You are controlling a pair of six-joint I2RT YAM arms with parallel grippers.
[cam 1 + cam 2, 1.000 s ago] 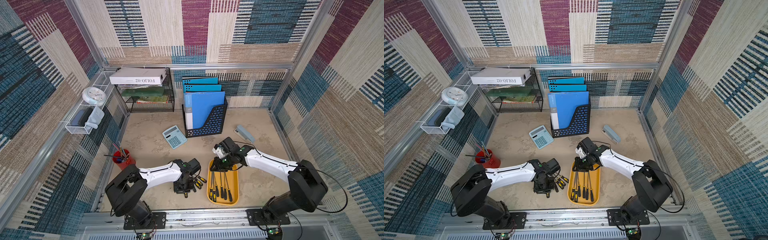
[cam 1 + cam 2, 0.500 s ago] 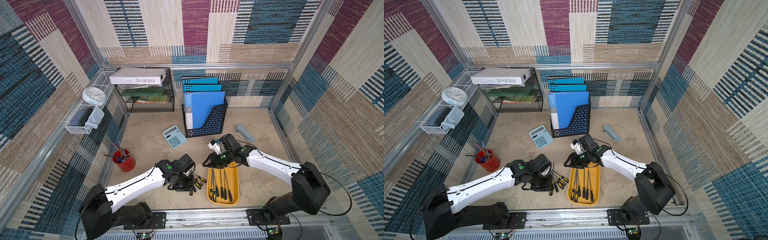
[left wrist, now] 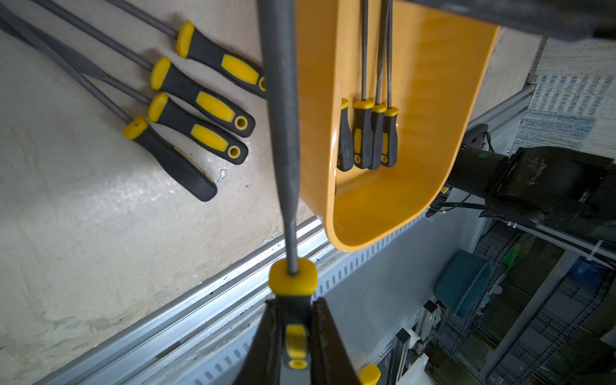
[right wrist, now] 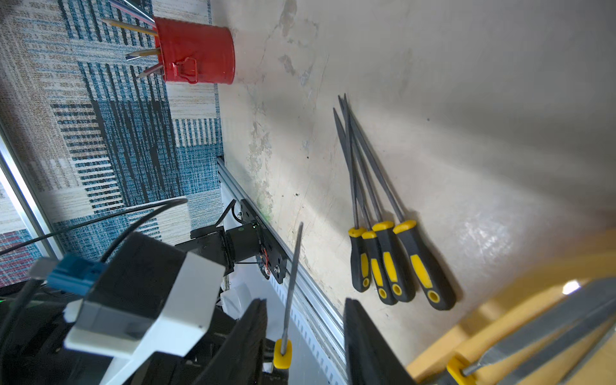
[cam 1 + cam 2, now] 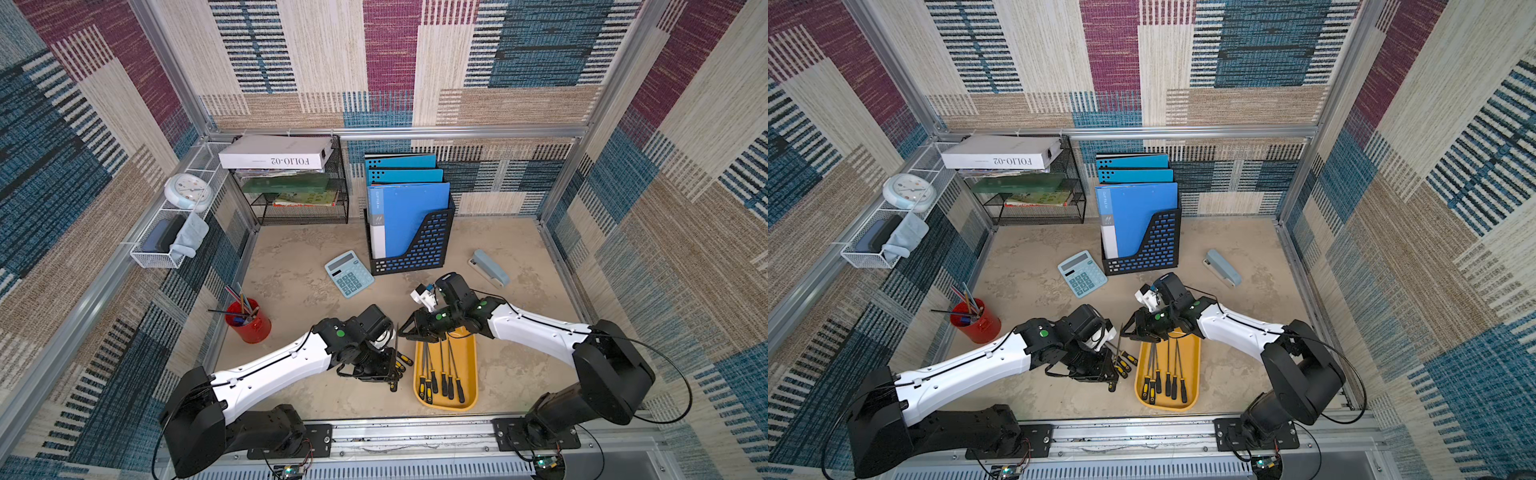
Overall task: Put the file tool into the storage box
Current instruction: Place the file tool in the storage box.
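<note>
Holds file tool raised beside storage box, no longer down among the 4 table files.
Clamps handle in left gripper; keeps right gripper parted, now near blade tip.

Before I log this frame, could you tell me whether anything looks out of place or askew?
Nothing looks damaged or spilled. Four files lie loose on the table beside the storage box, shafts crossing, and the left gripper holds one file in the air.
</note>
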